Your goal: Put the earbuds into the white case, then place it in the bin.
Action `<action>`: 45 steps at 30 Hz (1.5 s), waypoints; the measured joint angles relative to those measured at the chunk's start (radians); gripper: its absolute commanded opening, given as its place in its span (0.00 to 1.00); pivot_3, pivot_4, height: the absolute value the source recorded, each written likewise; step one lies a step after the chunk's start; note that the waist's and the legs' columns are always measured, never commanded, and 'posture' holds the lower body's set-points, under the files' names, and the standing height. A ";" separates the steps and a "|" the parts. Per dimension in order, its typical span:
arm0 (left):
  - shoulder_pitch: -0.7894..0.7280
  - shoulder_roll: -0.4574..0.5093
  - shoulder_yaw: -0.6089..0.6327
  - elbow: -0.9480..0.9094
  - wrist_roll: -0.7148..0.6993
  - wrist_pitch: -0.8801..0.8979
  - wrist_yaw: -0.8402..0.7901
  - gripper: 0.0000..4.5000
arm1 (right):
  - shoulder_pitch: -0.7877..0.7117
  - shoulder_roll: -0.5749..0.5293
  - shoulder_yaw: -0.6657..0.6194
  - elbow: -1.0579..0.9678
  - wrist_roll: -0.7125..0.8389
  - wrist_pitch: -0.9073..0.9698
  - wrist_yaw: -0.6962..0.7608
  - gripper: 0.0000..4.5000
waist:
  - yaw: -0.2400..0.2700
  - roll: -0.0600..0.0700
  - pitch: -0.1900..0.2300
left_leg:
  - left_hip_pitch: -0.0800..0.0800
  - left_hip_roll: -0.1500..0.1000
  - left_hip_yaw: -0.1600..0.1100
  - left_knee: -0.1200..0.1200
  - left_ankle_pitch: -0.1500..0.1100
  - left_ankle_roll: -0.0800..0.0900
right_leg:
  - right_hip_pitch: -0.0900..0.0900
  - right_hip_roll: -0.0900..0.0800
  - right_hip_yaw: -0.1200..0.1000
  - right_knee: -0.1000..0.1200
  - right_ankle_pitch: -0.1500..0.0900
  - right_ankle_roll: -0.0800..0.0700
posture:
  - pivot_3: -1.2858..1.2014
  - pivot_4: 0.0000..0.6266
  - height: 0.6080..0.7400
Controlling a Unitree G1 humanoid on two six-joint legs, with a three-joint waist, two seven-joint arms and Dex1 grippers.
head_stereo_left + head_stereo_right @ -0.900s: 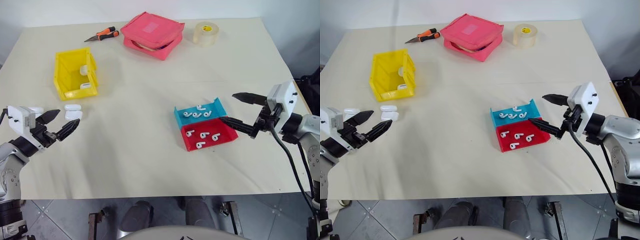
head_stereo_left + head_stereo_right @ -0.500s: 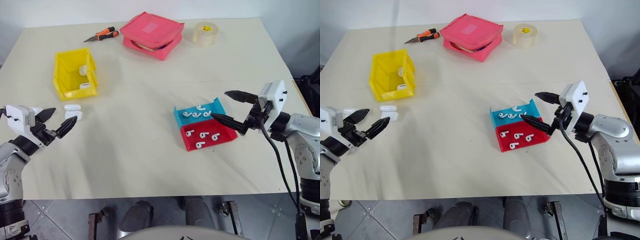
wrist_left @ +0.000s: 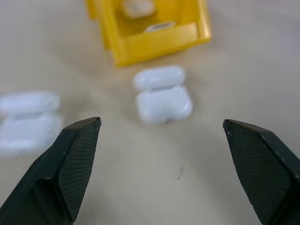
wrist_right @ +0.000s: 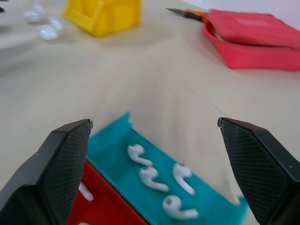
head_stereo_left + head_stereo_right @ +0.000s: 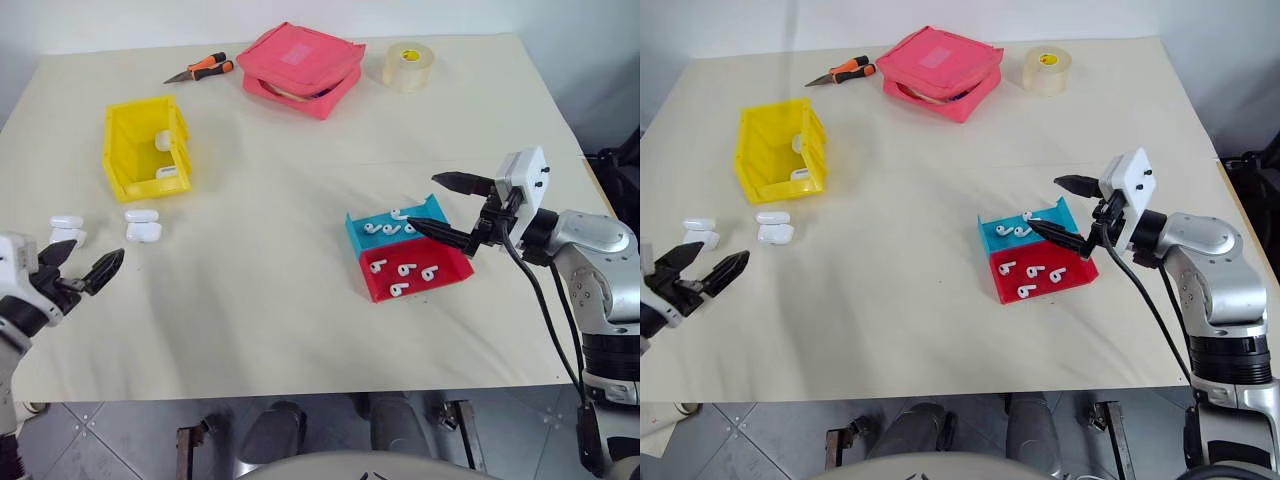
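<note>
Earbuds (image 5: 405, 270), tiny glossy white plastic pieces with short stems, lie loose in two small trays: four in the blue plastic tray (image 5: 392, 226) and four in the red plastic tray (image 5: 415, 274) that touches it on the near side. The right gripper (image 5: 448, 207) hangs well above the trays with its two black fingers spread wide and nothing between them. To do the pick well, it would need to come down over a single earbud, line its fingertips across the stem rather than the slick rounded head, and close gently, since the pieces lie close together and a neighbour could be nudged or pinched along. The left gripper (image 5: 78, 266), also wide apart and empty, hovers over the cream table (image 5: 300, 170) near two small glossy white rounded cases: one white case (image 5: 143, 225) with its hinged lid laid open lies just in front of the bright yellow plastic bin (image 5: 145, 148), another white case (image 5: 67, 229) lies further to the left. Through its cut-down front, the bin shows white cases already lying inside. A pink zipped pouch (image 5: 302, 68), a roll of clear tape (image 5: 407, 66) and orange-handled pliers (image 5: 203, 69) lie at the far edge, well apart.
</note>
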State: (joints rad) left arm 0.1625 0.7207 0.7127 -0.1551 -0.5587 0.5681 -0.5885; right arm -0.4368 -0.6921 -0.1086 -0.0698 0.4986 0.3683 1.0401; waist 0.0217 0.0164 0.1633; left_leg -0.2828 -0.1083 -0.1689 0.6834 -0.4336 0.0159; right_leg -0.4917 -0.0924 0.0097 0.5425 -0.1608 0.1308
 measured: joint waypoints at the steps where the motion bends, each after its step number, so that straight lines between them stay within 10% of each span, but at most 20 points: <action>1: 0.032 0.000 0.023 -0.018 -0.014 0.011 -0.014 0.99 | -0.002 0.002 0.002 0.005 0.008 -0.016 0.031 1.00 | 0.000 0.000 0.000 | 0.000 0.000 0.000 0.000 0.000 0.000 | 0.000 0.000 0.000 0.000 0.000 0.000 | 0.52 0.24 1.00; 23: 0.293 0.083 0.236 0.047 -0.034 0.047 -0.186 0.99 | -0.102 0.000 0.064 0.189 -0.027 -0.193 0.330 1.00 | 0.002 -0.001 0.001 | 0.000 0.001 0.002 0.000 -0.002 0.001 | -0.001 0.000 0.000 0.002 -0.001 -0.002 | 0.52 0.24 1.00; 35: 0.146 0.440 -0.019 0.385 0.115 0.123 -0.309 0.99 | -0.091 0.009 0.066 0.181 -0.063 -0.195 0.298 1.00 | -0.022 -0.001 0.001 | 0.001 0.001 0.013 0.000 -0.004 0.002 | -0.009 0.000 -0.004 0.010 -0.002 -0.004 | 0.52 0.24 1.00; 45: -0.136 0.540 -0.289 0.662 0.242 0.088 -0.386 0.99 | -0.047 -0.003 0.063 0.128 -0.067 -0.186 0.273 1.00 | -0.026 -0.001 0.001 | 0.001 0.001 0.020 0.000 -0.005 0.004 | -0.013 -0.002 -0.008 0.012 -0.001 -0.005 | 0.52 0.24 1.00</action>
State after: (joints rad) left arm 0.0267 1.2603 0.4239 0.5072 -0.3166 0.6562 -0.9741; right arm -0.4837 -0.6956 -0.0456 0.0578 0.4313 0.1819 1.3133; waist -0.0038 0.0154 0.1642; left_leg -0.2822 -0.1078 -0.1491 0.6835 -0.4390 0.0195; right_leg -0.5043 -0.0944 0.0020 0.5540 -0.1618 0.1253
